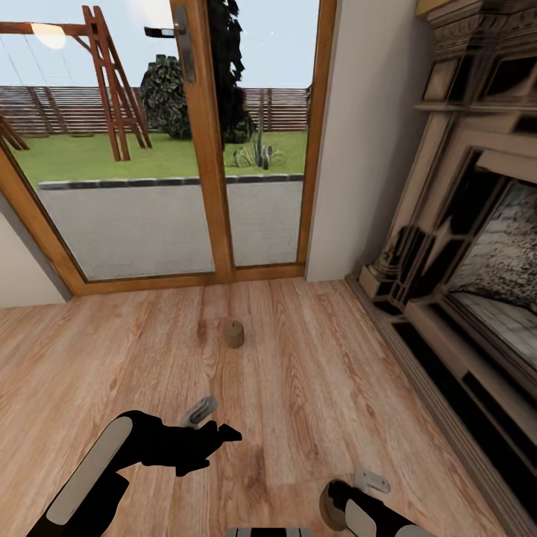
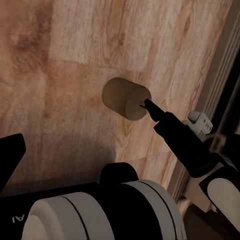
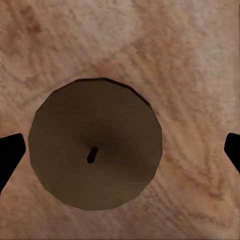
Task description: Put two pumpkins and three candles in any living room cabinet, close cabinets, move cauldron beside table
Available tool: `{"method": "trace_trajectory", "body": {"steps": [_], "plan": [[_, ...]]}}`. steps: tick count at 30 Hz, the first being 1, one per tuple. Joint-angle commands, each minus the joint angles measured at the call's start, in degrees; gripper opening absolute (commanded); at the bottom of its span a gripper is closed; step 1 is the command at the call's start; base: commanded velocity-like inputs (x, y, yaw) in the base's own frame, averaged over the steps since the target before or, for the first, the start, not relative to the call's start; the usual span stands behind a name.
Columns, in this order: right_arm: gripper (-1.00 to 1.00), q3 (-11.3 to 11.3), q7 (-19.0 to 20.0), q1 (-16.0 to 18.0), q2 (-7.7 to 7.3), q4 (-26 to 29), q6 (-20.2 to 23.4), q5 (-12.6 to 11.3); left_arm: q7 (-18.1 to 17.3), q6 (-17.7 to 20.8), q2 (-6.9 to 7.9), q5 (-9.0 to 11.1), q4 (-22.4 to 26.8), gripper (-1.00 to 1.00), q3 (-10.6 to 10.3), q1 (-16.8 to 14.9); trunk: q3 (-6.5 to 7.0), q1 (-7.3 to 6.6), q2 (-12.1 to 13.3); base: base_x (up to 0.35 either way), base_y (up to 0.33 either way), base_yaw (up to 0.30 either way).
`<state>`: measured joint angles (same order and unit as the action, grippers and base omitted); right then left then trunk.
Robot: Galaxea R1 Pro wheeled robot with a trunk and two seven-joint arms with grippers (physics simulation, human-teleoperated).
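A stubby beige-grey candle (image 1: 234, 333) stands upright on the wood floor ahead of me, apart from both arms. A second candle (image 3: 95, 145) stands on the floor under my right gripper (image 3: 122, 150), seen end-on with its wick. The gripper is open and its two black fingertips sit wide on either side without touching. This second candle (image 1: 326, 509) pokes out beside my right wrist at the bottom right of the head view. In the left wrist view one right fingertip (image 2: 150, 106) reaches its (image 2: 126, 98) top rim. My left gripper (image 1: 218, 446) hovers open and holds nothing, low at the left.
A wood-framed glass door (image 1: 201, 149) to the garden closes off the far side. A dark carved fireplace (image 1: 462, 246) with a low plinth runs along the right. A pale wall (image 1: 358, 134) stands between them. Open wood floor (image 1: 112, 350) lies to the left and ahead.
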<state>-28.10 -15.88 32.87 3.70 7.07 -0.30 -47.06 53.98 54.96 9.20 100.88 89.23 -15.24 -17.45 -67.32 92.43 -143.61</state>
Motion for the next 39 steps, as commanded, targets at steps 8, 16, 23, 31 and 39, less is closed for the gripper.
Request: {"method": "trace_trajectory", "body": {"steps": [8, 16, 23, 31, 39], "plan": [[1.0, -0.6, -0.2, 0.0, -0.01, 0.1, -2.0, 0.2, 0.6, 0.0, 0.03, 0.5, 0.1, 1.0, -0.1, 0.0, -0.05, -0.01, 0.0, 0.0, 0.0, 0.0], [1.0, -0.8, 1.3, 0.0, -0.01, 0.3, -3.0, 0.4, 0.6, 0.0, 0.03, 0.5, 0.0, 1.0, -0.1, 0.0, -0.05, -0.01, 0.0, 0.0, 0.0, 0.0], [1.0, -0.8, 3.5, 0.0, -0.02, 0.2, -3.3, 0.4, 0.6, 0.0, 0.03, 0.5, 0.0, 1.0, -0.1, 0.0, -0.05, -0.01, 0.0, 0.0, 0.0, 0.0], [1.0, -0.9, 3.9, 0.0, -0.05, 0.1, -3.5, 0.3, 0.6, 0.0, 0.03, 0.5, 0.0, 1.0, -0.1, 0.0, -0.27, 0.01, 0.0, 0.0, 0.0, 0.0], [1.0, -0.9, 3.9, 0.0, -0.04, 0.1, -4.0, 0.5, 0.6, 0.0, 0.03, 0.5, 0.0, 1.0, -0.1, 0.0, -2.04, 0.22, -0.1, 0.0, 0.0, 0.0]]}}
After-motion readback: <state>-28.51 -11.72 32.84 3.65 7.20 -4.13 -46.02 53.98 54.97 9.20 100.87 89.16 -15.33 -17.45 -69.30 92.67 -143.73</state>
